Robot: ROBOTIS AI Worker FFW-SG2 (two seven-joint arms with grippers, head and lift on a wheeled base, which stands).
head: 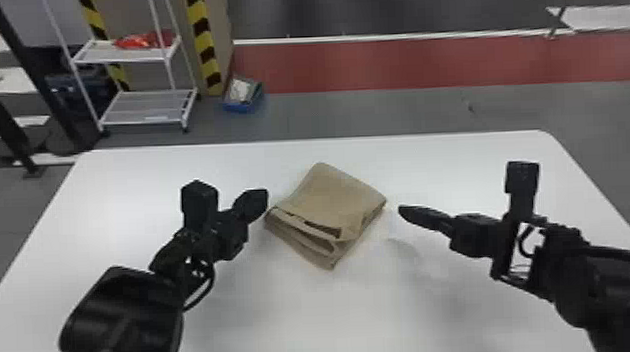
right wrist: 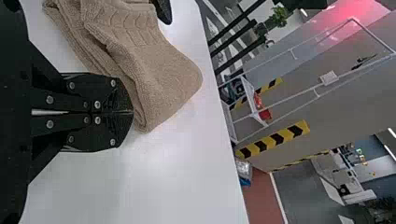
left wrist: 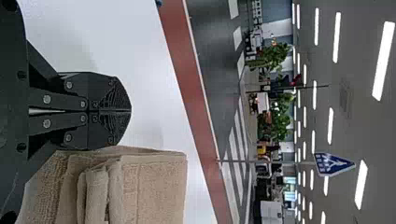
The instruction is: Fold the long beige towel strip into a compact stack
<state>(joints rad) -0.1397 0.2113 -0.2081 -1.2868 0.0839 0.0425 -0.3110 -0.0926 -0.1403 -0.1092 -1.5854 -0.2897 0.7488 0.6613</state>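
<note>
While its fingers are meeting, left gripper: pointing in just beside the towel.
Right gripper: pointing in from the other side, fingers together.
Towel: lying folded on the desk, near layers gaping.
Folding: probably finishing; next move is calling for pressing down and squaring loose layers.
White rack: standing beyond.

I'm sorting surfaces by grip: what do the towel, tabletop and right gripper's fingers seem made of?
The towel looks like matte terry cotton or a blend, from its looped pile. The tabletop could be laminate or painted board: smooth, white, faintly glossy. The fingers of the right gripper look like satin plastic or coated metal, with screw heads.
</note>
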